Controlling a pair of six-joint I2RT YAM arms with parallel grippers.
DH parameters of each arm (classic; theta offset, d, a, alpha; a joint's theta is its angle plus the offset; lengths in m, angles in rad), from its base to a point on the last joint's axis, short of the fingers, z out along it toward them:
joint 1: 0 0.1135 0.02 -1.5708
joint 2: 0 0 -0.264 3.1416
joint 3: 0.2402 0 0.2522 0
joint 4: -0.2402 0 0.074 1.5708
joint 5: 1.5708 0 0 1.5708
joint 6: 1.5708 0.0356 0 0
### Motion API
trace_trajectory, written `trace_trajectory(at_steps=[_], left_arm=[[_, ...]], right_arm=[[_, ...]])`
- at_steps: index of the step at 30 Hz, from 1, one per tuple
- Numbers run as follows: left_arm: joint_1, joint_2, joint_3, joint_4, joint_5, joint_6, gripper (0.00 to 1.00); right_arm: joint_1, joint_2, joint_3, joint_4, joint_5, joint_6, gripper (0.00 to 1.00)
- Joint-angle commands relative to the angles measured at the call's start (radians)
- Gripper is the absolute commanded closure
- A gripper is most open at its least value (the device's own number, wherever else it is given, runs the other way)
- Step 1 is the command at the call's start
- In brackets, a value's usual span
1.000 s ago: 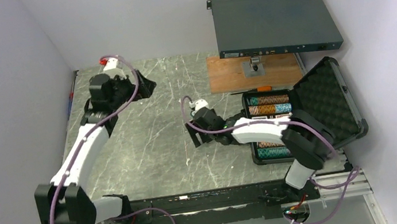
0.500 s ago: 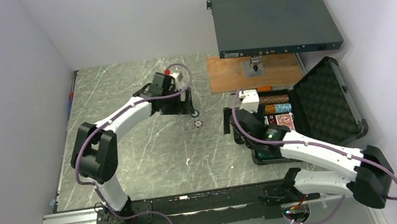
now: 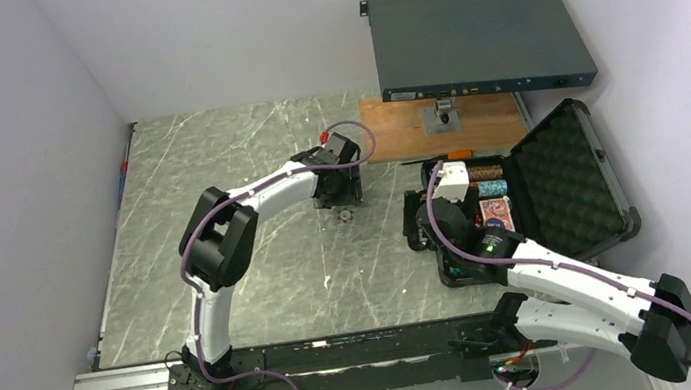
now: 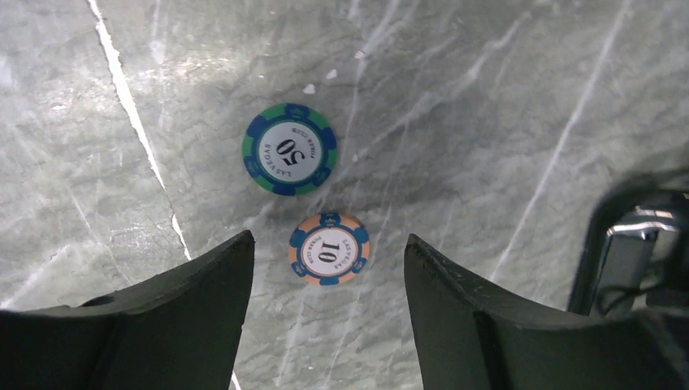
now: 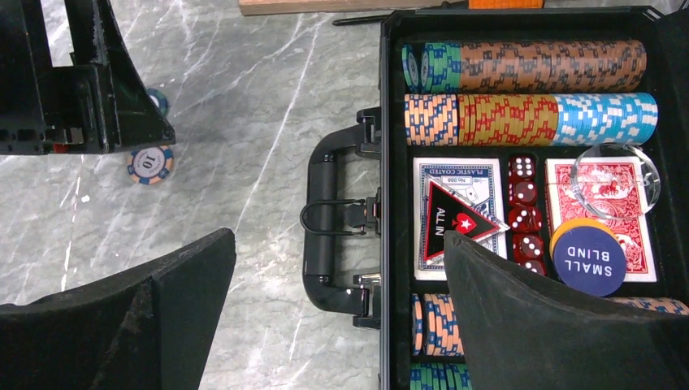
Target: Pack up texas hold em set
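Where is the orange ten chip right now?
In the left wrist view, the orange 10 chip lies on the table between the fingers of the left gripper, just below the green 50 chip.

Grey marbled counter [image 3: 259,257] with pale veins, enclosed by plain lilac walls [image 3: 3,149]. At far right, a wooden board [image 3: 395,138] lies flat on it. A dark rack-mount box [image 3: 473,42] leans against the far wall, its ported edge over the board. A small metal fitting [image 3: 441,118] sits on the board.
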Motion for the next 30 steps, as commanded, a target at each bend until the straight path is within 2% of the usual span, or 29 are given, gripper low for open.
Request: trace_trajectory(at_steps=[1, 10, 14, 23, 30], left_arm=[[-0.023, 0.022, 0.053, -0.080, -0.108, -0.118, 0.29], [-0.038, 0.071, 0.067, -0.088, -0.105, -0.154, 0.35], [-0.046, 0.081, 0.067, -0.098, -0.104, -0.160, 0.43], [-0.069, 0.122, 0.113, -0.174, -0.161, -0.168, 0.40], [-0.092, 0.138, 0.123, -0.203, -0.209, -0.182, 0.42]], right_arm=[[-0.005, -0.026, -0.021, 0.042, 0.003, -0.033, 0.00], [-0.013, -0.049, -0.050, 0.062, -0.023, -0.051, 0.00], [-0.015, -0.046, -0.058, 0.071, -0.030, -0.047, 0.00], [-0.018, -0.030, -0.061, 0.082, -0.041, -0.043, 0.00], [-0.019, -0.032, -0.069, 0.082, -0.046, -0.033, 0.00]])
